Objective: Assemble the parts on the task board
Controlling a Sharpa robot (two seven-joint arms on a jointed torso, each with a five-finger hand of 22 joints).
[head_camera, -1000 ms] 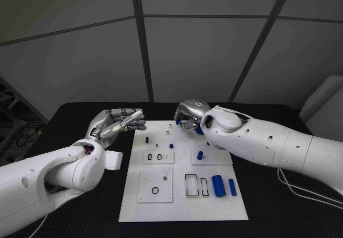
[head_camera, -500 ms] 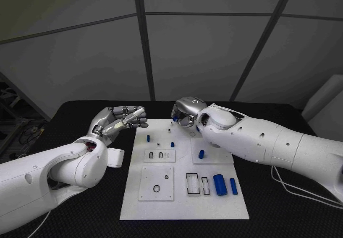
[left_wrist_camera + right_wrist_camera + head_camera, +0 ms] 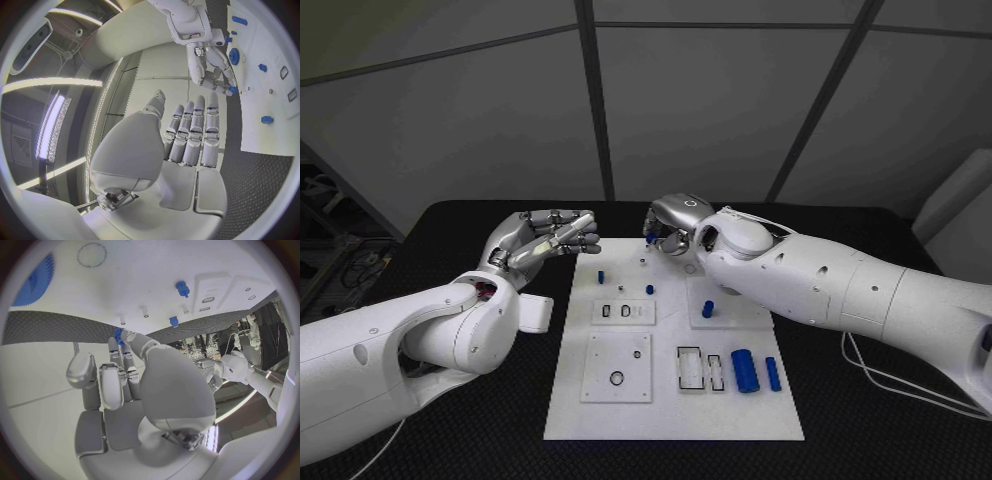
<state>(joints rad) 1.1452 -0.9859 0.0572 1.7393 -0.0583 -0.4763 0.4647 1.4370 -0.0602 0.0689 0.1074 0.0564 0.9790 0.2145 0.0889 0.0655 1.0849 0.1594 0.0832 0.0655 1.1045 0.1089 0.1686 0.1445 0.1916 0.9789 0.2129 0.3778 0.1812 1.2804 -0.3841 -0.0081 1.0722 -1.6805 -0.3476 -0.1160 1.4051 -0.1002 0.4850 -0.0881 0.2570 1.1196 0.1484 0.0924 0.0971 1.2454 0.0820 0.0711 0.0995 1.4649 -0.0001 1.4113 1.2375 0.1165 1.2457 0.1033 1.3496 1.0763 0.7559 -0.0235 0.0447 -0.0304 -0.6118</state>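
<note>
One white board [image 3: 672, 415] lies on one black table [image 3: 877, 400]. On the board I count one large and one slim blue cylinder [image 3: 743, 372] side by side, three small blue pegs [image 3: 707, 309] standing upright, several black rings [image 3: 615, 380], and one blue piece [image 3: 118, 334] at the right hand's fingertips. Two hands show: the left hand [image 3: 545, 238] and the right hand [image 3: 675, 226].

right hand [image 3: 678, 228] pinching blue part [image 3: 656, 243], task board [image 3: 672, 400]

Parts [image 3: 741, 372] on board [image 3: 672, 420], table [image 3: 877, 400] ctr.

White arms [image 3: 834, 285], seemingly silver hands [image 3: 542, 240]
</note>
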